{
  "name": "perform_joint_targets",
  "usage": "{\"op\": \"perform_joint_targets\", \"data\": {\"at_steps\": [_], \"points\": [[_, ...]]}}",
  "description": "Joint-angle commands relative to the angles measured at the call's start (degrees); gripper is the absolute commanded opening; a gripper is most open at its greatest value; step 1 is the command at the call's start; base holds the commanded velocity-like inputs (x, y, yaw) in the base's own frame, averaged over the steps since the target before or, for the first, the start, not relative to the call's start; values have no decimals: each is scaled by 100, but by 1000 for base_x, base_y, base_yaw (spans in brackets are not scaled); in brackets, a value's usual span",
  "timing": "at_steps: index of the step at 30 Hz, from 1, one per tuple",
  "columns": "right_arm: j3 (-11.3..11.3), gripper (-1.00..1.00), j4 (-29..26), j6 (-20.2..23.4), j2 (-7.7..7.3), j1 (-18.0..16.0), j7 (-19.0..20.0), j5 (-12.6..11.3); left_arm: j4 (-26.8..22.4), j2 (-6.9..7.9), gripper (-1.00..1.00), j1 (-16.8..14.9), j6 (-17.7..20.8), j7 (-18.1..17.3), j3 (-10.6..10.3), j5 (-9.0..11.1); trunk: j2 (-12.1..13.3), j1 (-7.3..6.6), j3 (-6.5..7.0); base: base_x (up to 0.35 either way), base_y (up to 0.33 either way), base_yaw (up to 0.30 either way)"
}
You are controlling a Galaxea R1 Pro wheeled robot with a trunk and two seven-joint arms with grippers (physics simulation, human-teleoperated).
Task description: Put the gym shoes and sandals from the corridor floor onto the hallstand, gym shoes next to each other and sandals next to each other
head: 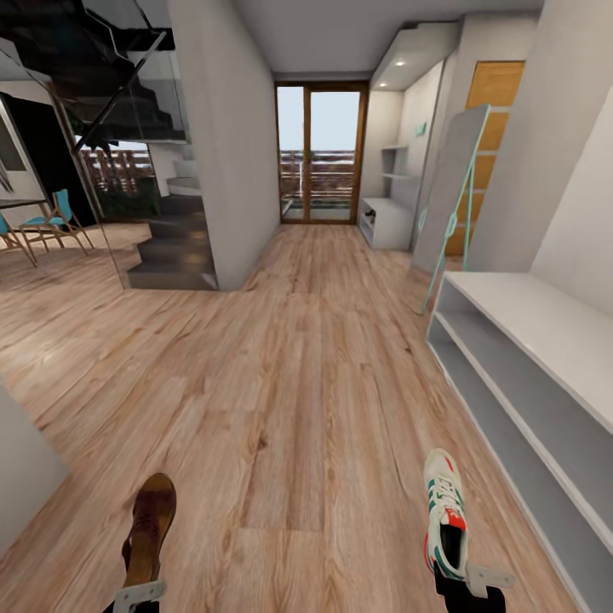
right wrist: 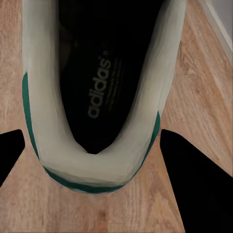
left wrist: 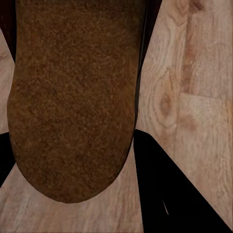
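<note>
Nearest, at the bottom edge: left claw (head: 136, 593) closed around the heel of a brown sandal (head: 151, 528), toe pointing far; right claw (head: 466, 583) likewise clamped on the heel of a white gym shoe (head: 444, 521). Both carried low over the corridor floor (head: 289, 400). Hallstand (head: 532, 375) close on the right, shelves and flat top bare. Carrying step in hand, apparently. Next: turn right, lift the gym shoe onto a shelf, leave room beside it for its mate, then set the sandal apart.
</note>
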Motion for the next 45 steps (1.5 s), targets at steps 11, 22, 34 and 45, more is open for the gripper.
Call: {"op": "perform_joint_targets", "data": {"at_steps": [11, 22, 34, 45], "points": [[-17, -100, 3, -23, 5, -4, 0, -5, 10, -5, -100, -6, -22, -29, 64, -68, -2, 2, -5, 331, 85, 0], [-17, -100, 4, -27, -1, -4, -3, -8, 11, -12, -100, -6, -23, -24, 65, -69, -2, 2, -5, 334, 22, 0], [-17, -100, 12, -23, 6, -4, -3, -8, 11, -12, -100, -6, -23, -22, 72, -60, -2, 2, -5, 334, 0, 0], [-18, -100, 8, -27, 3, -4, -3, -10, 11, -12, -100, -5, -26, -22, 81, -62, -2, 2, -5, 335, 0, 0]]}}
